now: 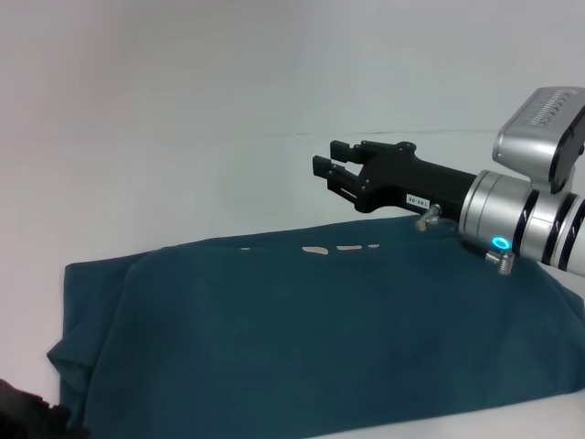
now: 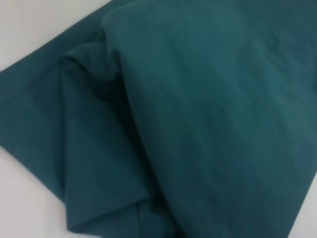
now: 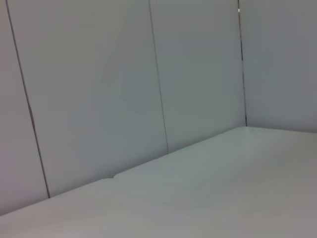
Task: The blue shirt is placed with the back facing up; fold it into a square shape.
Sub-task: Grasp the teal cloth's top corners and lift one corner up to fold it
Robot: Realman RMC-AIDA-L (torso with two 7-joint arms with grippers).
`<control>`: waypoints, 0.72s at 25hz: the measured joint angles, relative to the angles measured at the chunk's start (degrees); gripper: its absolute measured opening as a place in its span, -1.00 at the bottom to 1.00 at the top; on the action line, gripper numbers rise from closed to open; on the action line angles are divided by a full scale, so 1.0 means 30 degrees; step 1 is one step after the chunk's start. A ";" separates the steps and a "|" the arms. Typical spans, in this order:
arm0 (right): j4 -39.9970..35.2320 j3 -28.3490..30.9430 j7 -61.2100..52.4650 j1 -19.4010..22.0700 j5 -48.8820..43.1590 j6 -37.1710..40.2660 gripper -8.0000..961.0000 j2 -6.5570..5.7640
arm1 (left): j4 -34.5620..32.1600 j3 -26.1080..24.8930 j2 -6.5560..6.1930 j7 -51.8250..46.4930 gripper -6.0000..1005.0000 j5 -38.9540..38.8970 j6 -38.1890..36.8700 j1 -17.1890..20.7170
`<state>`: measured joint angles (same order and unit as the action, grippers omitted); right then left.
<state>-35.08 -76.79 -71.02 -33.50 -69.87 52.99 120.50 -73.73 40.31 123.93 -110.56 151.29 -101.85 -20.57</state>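
The blue shirt [image 1: 311, 338] lies across the white table [image 1: 183, 183] as a wide folded slab, with a layer turned over along its left side. Bits of white print [image 1: 315, 249] peek out at its far edge. My right gripper [image 1: 327, 162] hovers just above the shirt's far edge, right of centre, pointing left, open and holding nothing. Only a black piece of the left gripper [image 1: 23, 413] shows at the shirt's near left corner. In the left wrist view the shirt's [image 2: 198, 119] overlapping folds fill the picture from close up.
Bare white tabletop [image 3: 223, 188] stretches beyond the shirt to a panelled white wall [image 3: 99, 89]. A strip of table [image 2: 20, 208] also shows beside the shirt's left corner.
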 joint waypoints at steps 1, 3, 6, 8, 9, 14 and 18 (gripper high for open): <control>0.0029 -0.0022 0.0001 0.0000 0.0000 -0.0001 -0.24 -0.0001 | 0.0206 0.0053 -0.0001 0.0047 -0.22 0.0157 0.0171 -0.0049; 0.0099 -0.0045 0.0000 0.0001 -0.0001 -0.0001 -0.24 -0.0001 | 0.0689 0.0233 -0.0001 0.0102 -0.23 0.0471 0.0498 -0.0169; 0.0200 -0.0046 0.0000 0.0012 -0.0001 -0.0001 -0.23 0.0000 | 0.0983 0.0564 -0.0017 0.0119 -0.23 0.0566 0.0863 -0.0238; 0.0278 -0.0041 0.0000 0.0018 0.0000 0.0000 -0.24 -0.0001 | 0.1067 0.0780 -0.0022 0.0130 -0.23 0.0575 0.1088 -0.0256; 0.0292 -0.0035 0.0000 0.0020 0.0000 0.0001 -0.24 0.0000 | 0.1137 0.0892 -0.0024 0.0134 -0.23 0.0582 0.1207 -0.0280; 0.0327 0.0052 0.0000 0.0010 0.0000 0.0001 -0.24 -0.0001 | 0.1292 0.1070 -0.0041 0.0114 -0.23 0.0887 0.1295 -0.0509; 0.0332 0.0132 0.0000 -0.0017 -0.0001 -0.0001 -0.24 -0.0001 | 0.1301 0.1173 -0.0019 -0.0032 -0.23 0.0921 0.0910 -0.0635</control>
<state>-34.08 -76.39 -71.02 -33.56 -69.87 52.99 120.50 -69.82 43.83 123.87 -110.66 154.05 -99.12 -22.48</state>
